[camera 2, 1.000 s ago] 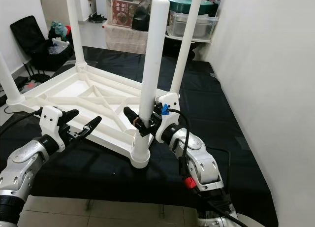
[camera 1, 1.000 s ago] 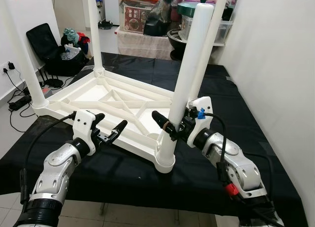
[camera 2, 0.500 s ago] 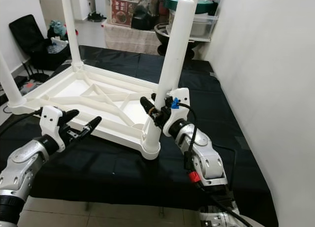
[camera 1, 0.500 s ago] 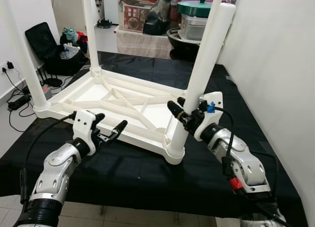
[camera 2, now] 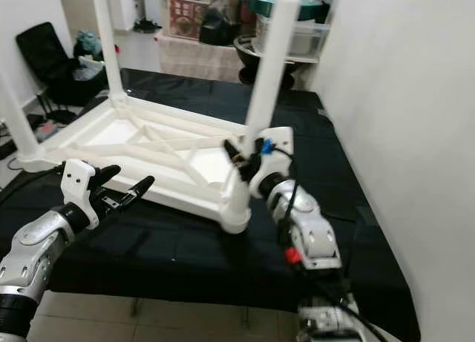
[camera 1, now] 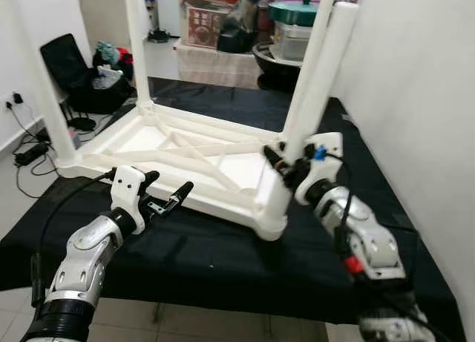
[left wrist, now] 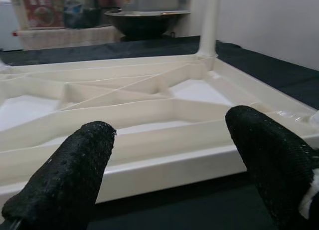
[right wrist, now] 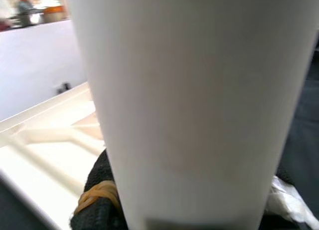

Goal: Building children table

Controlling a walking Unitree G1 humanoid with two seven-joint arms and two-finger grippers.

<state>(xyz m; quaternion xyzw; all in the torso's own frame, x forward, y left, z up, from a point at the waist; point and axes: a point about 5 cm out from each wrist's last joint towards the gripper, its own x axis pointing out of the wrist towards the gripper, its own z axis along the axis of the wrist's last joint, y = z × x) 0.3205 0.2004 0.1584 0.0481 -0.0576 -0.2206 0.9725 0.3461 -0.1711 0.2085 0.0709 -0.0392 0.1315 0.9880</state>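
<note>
A white plastic children's table [camera 1: 185, 145] lies upside down on the black-covered worktop [camera 1: 215, 260], its legs pointing up. My right gripper [camera 1: 286, 168] is shut on the near right leg [camera 2: 269, 75] low down, just above its socket at the table's corner. That leg leans to the right; up close it is the wide white tube [right wrist: 189, 90] with a black finger [right wrist: 99, 200] behind it. My left gripper [camera 1: 174, 197] stands open just in front of the table's near rim [left wrist: 149, 155], nothing between its fingers [left wrist: 65, 180].
The white wall [camera 1: 415, 97] runs close along the right side. Storage boxes and pots [camera 1: 223, 27] stand behind the worktop. A black bag [camera 1: 74, 75] and a power strip [camera 1: 30, 153] lie on the floor at the left. The far left leg [camera 1: 137, 45] and near left leg [camera 1: 33, 82] stand upright.
My right gripper has swung right and away with the leg, which now leans further right. The table's near right corner has slid right with it. The left arm has stayed put.
</note>
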